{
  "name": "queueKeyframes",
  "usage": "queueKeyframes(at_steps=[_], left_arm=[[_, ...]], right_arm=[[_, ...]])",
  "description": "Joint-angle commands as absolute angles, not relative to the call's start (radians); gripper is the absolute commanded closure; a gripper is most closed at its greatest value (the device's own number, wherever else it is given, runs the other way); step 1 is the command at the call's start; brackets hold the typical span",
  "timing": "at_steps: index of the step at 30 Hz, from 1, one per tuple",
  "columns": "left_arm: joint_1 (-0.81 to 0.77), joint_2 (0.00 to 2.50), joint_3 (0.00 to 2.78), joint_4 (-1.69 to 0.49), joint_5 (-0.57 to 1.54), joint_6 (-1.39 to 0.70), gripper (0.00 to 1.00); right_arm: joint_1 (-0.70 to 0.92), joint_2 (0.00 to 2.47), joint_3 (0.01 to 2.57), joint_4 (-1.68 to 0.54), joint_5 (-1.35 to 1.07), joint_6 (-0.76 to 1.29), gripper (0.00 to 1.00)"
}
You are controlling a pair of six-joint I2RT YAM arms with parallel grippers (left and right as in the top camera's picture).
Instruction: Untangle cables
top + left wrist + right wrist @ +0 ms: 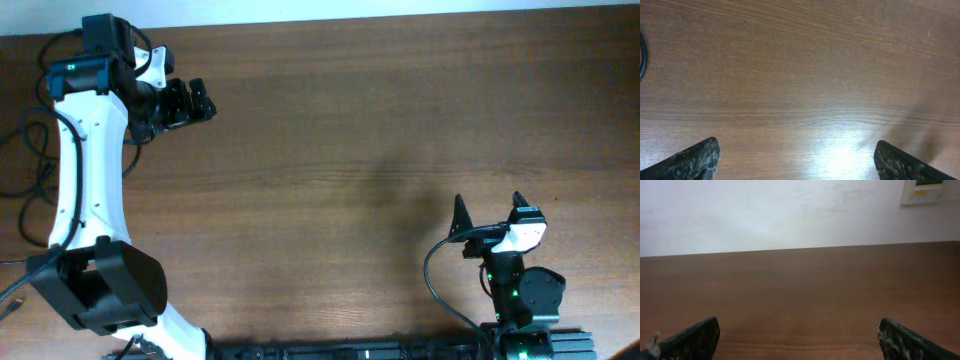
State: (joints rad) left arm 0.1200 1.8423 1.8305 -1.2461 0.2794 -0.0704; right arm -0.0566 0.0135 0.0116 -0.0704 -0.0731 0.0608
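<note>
Thin black cables lie in loose loops at the far left edge of the table, partly behind my left arm. A short black arc of cable shows at the left edge of the left wrist view. My left gripper is open and empty at the back left of the table, to the right of the cables and apart from them; its fingers are spread wide over bare wood. My right gripper is open and empty at the front right, and its fingers hold nothing.
The brown wooden table fills the overhead view. A white wall stands beyond the table's far edge in the right wrist view. My left arm's white link runs along the left side. A thicker black arm cable loops beside the right arm's base.
</note>
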Motion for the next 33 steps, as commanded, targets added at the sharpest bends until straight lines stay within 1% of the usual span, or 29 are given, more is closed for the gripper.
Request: queueKeyframes(at_steps=[1, 30, 33], left_arm=[[0.12, 1.817, 1.834, -1.247, 0.28, -0.052, 0.01], [0.121, 1.817, 1.834, -1.248, 0.279, -0.051, 0.01], [0.12, 1.811, 1.834, -1.297, 0.244, -0.051, 0.01]], right_arm=[[-0.066, 0.003, 0.006, -0.079, -0.058, -0.036, 0.02], [-0.046, 0.003, 0.006, -0.078, -0.044, -0.019, 0.02], [-0.046, 0.003, 0.006, -0.078, -0.044, -0.019, 0.02]])
